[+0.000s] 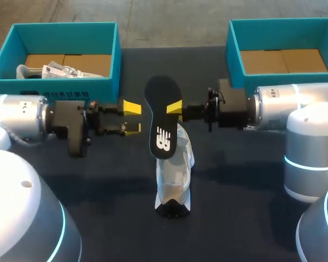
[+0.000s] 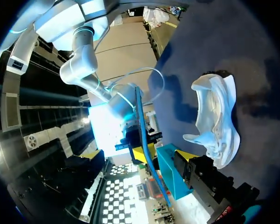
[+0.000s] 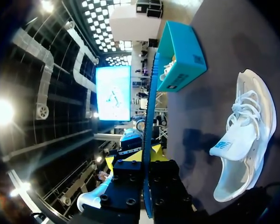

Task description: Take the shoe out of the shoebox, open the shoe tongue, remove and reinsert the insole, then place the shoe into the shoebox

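A white shoe (image 1: 175,174) lies on the dark table, heel towards the front edge; it also shows in the wrist views as the shoe (image 2: 217,119) and the shoe (image 3: 245,135). Above its toe end a black insole (image 1: 161,117) is held up in the air. My right gripper (image 1: 172,108) is shut on the insole's right edge. In the right wrist view the insole (image 3: 149,126) runs edge-on between that gripper's (image 3: 142,161) fingers. My left gripper (image 1: 132,118) stands open just left of the insole, not touching it. From the left wrist the insole (image 2: 144,140) is seen edge-on.
A teal shoebox (image 1: 112,54) at the back left holds another shoe. A second teal shoebox (image 1: 235,52) at the back right shows only its cardboard floor. My right arm's body crosses in front of that box.
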